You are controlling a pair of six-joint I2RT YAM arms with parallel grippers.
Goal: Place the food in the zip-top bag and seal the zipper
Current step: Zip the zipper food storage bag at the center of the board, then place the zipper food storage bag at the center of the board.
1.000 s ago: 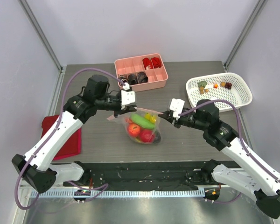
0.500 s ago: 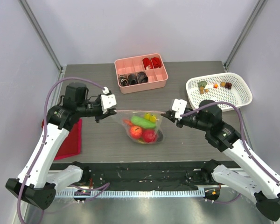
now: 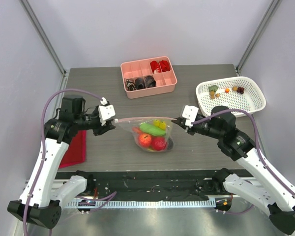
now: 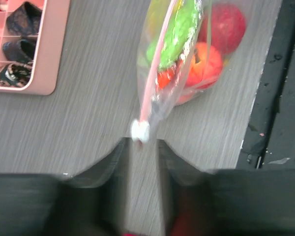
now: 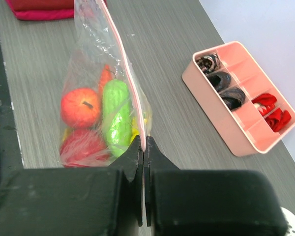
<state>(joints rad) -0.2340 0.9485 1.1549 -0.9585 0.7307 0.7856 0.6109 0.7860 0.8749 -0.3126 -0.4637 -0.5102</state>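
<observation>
The clear zip-top bag (image 3: 155, 137) hangs in the middle of the table with its bottom resting on it, holding the food: red round pieces (image 3: 145, 140), a green piece (image 3: 150, 128) and yellow ones. The pink zipper (image 3: 142, 119) runs taut along its top. My right gripper (image 3: 176, 121) is shut on the zipper's right end, which shows in the right wrist view (image 5: 145, 142). My left gripper (image 3: 112, 124) is at the bag's left end, jaws a little apart. In the left wrist view its tips (image 4: 141, 143) sit just short of the white slider (image 4: 140, 132).
A pink compartment tray (image 3: 137, 91) with red and black items stands at the back. A white mesh basket (image 3: 253, 105) with small food pieces is at the right. A red cloth (image 3: 73, 147) lies at the left. A black strip (image 3: 152, 184) runs along the table's near edge.
My left gripper has moved left along the zipper from the bag's middle to just past its left end. The bag's mouth is now drawn straight. My right gripper has stayed shut on the right end.
</observation>
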